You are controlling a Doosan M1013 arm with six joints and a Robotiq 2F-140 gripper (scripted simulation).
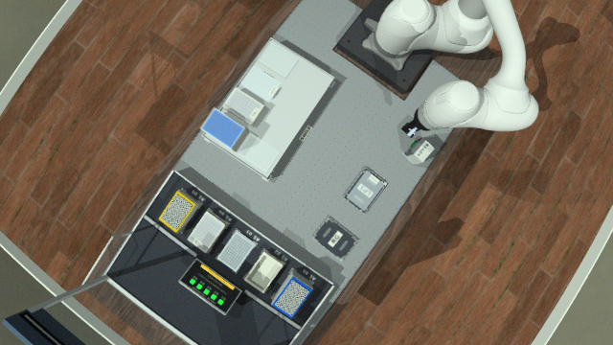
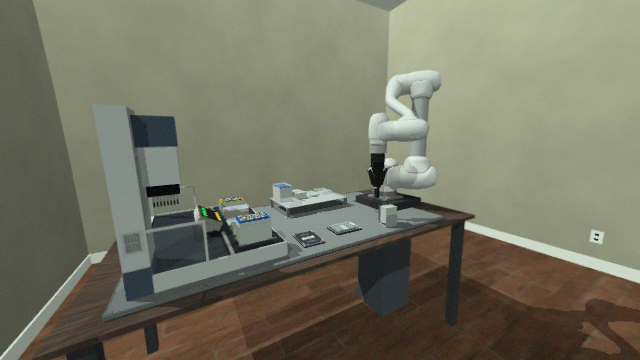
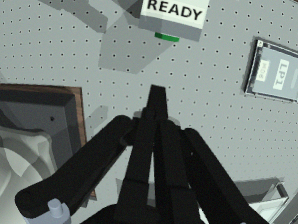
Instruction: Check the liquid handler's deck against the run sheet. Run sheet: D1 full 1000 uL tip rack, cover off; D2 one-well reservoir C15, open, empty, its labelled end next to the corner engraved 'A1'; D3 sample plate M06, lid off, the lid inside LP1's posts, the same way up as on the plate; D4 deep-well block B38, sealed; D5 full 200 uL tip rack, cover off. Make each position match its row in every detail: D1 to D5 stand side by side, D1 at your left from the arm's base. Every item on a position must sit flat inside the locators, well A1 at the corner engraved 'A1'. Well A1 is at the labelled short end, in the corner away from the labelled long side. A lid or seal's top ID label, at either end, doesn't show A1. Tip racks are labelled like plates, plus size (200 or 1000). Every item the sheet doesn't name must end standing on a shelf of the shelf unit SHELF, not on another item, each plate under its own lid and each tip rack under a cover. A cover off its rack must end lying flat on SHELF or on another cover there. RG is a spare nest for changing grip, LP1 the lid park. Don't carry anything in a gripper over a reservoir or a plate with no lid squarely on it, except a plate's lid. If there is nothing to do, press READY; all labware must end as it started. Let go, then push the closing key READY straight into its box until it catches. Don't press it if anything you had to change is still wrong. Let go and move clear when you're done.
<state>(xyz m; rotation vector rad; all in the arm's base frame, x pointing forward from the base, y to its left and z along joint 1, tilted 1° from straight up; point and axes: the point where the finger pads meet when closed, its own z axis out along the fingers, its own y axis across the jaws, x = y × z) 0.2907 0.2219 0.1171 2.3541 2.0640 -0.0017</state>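
Observation:
My gripper is shut and empty, pointing down over the grey table a short way from the white READY box. A green strip shows at the side of the box facing the fingers. From above, the gripper hangs just beside the box, between it and the arm's base. The side view shows the gripper above the table, higher than the box. On the deck stand a blue-rimmed tip rack, an open reservoir, a plate, a pale block and a yellow-rimmed tip rack.
The lid park LP1 holds a flat lid. The spare nest RG is bare. The shelf unit carries a blue cover and several pale items. The arm's base plate is close behind the gripper.

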